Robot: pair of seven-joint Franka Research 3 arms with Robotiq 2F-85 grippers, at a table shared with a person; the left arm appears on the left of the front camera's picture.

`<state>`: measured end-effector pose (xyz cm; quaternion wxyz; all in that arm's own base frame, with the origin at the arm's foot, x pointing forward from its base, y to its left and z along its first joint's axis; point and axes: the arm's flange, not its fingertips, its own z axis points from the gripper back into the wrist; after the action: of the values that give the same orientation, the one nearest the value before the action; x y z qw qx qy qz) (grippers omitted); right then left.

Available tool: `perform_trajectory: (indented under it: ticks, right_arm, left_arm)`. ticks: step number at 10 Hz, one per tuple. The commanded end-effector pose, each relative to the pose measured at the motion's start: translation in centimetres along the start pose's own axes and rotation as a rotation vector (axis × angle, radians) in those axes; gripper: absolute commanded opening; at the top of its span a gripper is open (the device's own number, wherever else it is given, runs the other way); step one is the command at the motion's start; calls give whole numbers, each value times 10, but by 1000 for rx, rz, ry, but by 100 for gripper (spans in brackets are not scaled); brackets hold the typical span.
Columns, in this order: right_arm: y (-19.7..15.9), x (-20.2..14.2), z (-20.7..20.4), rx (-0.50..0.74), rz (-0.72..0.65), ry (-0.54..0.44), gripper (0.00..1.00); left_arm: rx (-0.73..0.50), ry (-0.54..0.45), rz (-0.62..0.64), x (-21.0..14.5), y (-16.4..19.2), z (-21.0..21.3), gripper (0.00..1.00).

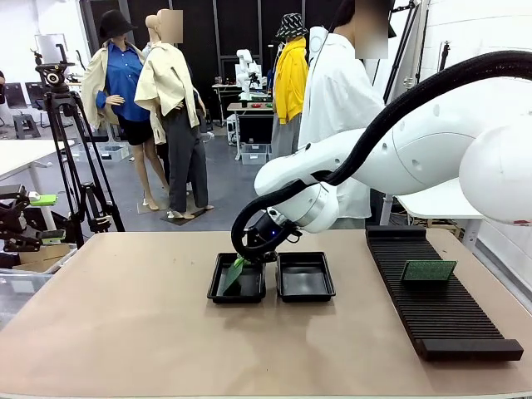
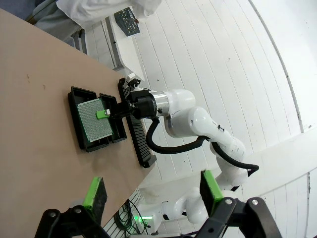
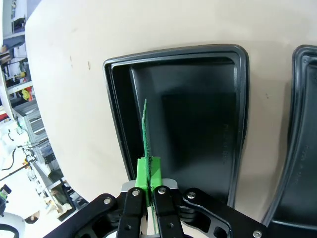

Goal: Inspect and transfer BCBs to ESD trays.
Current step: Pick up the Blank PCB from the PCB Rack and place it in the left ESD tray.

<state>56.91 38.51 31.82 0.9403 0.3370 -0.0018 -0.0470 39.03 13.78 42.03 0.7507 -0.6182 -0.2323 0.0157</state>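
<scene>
Right wrist view: right gripper (image 3: 148, 173), clamped on a thin green rectangular circuit board (image 3: 145, 131) held edge-on, long axis pointing up-frame inside the glossy black plastic tray (image 3: 198, 129), beside its left wall.

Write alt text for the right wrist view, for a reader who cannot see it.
The right gripper, shut on a green BCB seen edge-on, holds it over a black ESD tray on a tan table. A second tray sits alongside.
</scene>
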Motion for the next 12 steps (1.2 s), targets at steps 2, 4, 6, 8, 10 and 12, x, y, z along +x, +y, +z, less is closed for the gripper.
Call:
perform_trajectory:
  ticks: [2, 4, 6, 8, 10, 12]
  right_arm:
    - [5, 5, -7, -8, -8, -15, 0]
    - [6, 1, -4, -8, -7, -17, 0]
    - [7, -2, 0, -18, -7, -18, 0]
    - [6, -1, 6, -6, -9, 1, 19]
    - [10, -5, 19, -21, -12, -5, 57]
    - [14, -12, 35, -54, -28, 6, 95]
  left_arm:
    - [-16, -5, 16, -1, -3, 2, 100]
    - [-16, -5, 16, -1, -3, 2, 100]
    - [-16, -5, 16, -1, -3, 2, 100]
    - [-16, -5, 16, -1, -3, 2, 100]
    - [-16, -5, 16, -1, -3, 2, 100]
    - [-16, -5, 16, -1, -3, 2, 100]
